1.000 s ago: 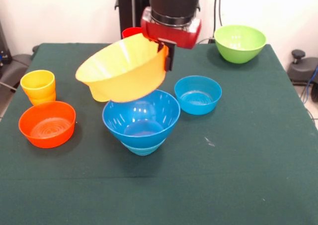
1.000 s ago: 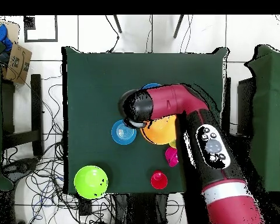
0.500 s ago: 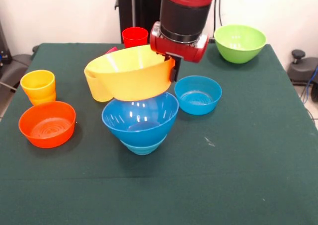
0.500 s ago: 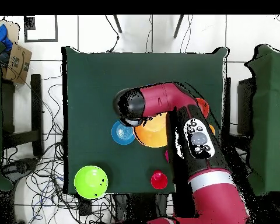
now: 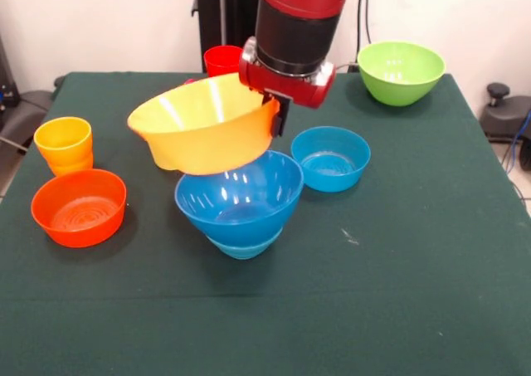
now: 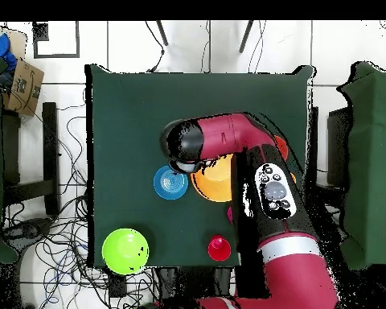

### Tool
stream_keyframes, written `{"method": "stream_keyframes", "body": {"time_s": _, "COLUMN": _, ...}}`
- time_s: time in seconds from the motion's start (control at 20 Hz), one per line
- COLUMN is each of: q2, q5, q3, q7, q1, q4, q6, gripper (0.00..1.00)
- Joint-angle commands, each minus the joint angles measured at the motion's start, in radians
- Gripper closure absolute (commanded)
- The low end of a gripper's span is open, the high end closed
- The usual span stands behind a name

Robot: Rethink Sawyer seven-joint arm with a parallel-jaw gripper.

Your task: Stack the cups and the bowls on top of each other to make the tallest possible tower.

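Observation:
My gripper (image 5: 277, 115) is shut on the right rim of the large yellow-orange bowl (image 5: 203, 131) and holds it tilted, its underside touching the large blue bowl (image 5: 239, 198). The blue bowl leans on a small light-blue bowl (image 5: 245, 246); together they make the tower at the table's middle. A second small blue bowl (image 5: 330, 158) sits to the right. The red cup (image 5: 222, 59) stands at the far edge. A yellow cup (image 5: 63, 137) is nested in an orange-yellow one at the left. In the overhead view the arm (image 6: 228, 137) covers the gripper and most of the yellow-orange bowl (image 6: 212, 183).
A shallow orange bowl (image 5: 79, 207) sits at the near left. The lime green bowl (image 5: 401, 71) is at the far right corner. The magenta bowl (image 6: 232, 215) shows only as a sliver beside the arm in the overhead view. Green cloth covers the table (image 5: 398, 293).
My gripper has moved slightly down. The yellow-orange bowl now tilts more, its left rim lower. The large blue bowl beneath has been nudged slightly right and leans.

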Motion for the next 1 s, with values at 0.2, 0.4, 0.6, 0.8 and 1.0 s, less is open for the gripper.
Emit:
{"method": "stream_keyframes", "body": {"time_s": 0.2, "q2": -0.102, "q5": 0.065, "q3": -0.003, "q7": -0.074, "q1": 0.006, "q4": -0.119, "q6": 0.327, "gripper": 1.0}}
{"method": "stream_keyframes", "body": {"time_s": 0.4, "q2": -0.114, "q5": 0.073, "q3": 0.006, "q7": -0.064, "q1": 0.006, "q4": -0.123, "q6": 0.36, "gripper": 1.0}}
{"method": "stream_keyframes", "body": {"time_s": 0.6, "q2": -0.141, "q5": 0.074, "q3": 0.005, "q7": -0.055, "q1": 0.019, "q4": -0.137, "q6": 0.431, "gripper": 1.0}}
{"method": "stream_keyframes", "body": {"time_s": 0.8, "q2": -0.15, "q5": 0.07, "q3": 0.0, "q7": -0.031, "q1": 0.029, "q4": -0.122, "q6": 0.424, "gripper": 1.0}}
{"method": "stream_keyframes", "body": {"time_s": 1.0, "q2": -0.131, "q5": 0.06, "q3": -0.01, "q7": 0.032, "q1": 0.047, "q4": -0.087, "q6": 0.327, "gripper": 1.0}}
